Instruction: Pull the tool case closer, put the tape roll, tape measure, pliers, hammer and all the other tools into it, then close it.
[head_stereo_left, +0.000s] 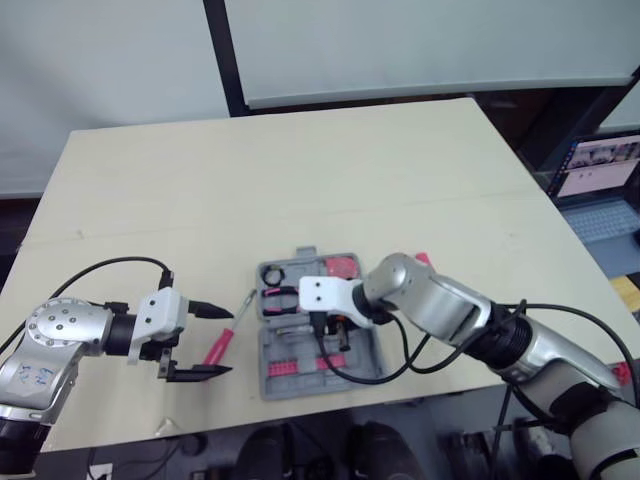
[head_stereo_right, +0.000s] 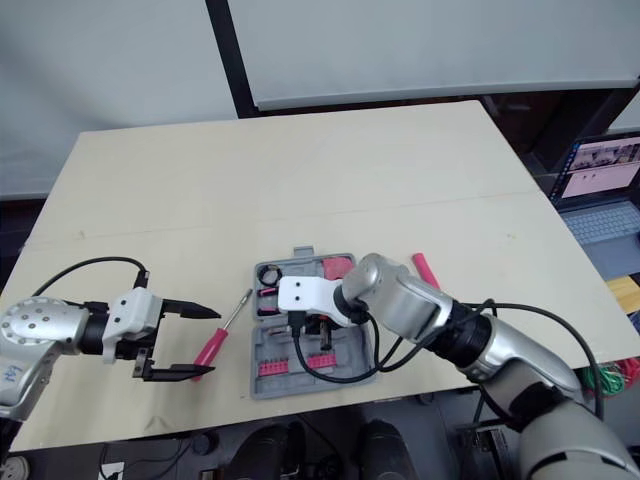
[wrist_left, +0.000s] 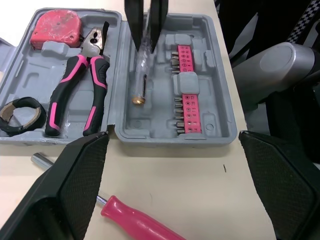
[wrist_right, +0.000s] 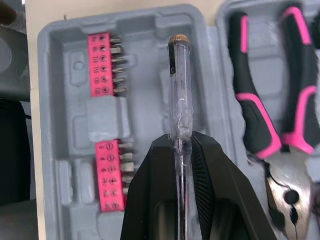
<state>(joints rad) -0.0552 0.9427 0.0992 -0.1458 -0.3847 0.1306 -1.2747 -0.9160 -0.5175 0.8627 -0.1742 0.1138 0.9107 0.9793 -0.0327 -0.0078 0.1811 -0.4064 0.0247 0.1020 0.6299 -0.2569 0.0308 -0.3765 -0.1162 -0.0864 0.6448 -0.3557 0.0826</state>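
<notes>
A pale wooden table (head_stereo_left: 350, 170) carries an open grey plastic tool case (wrist_left: 150, 125) near its front edge. A pink-handled screwdriver (head_stereo_right: 220, 337) lies just left of the case. A small pink object (head_stereo_right: 426, 270), too small to identify, lies by its right side.

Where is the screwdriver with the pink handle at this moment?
In the left eye view, the pink-handled screwdriver lies on the beige table, left of the open grey plastic tool case, near the left gripper.

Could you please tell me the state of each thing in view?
tool case: open, flat
pliers: shut, in the case
tape measure: in the case
tape roll: in the case
tester screwdriver: held over the case
pink screwdriver: on the table, outside the case
left gripper: jaws open, empty
right gripper: jaws shut on the tester screwdriver
laptop: open, screen lit
</notes>
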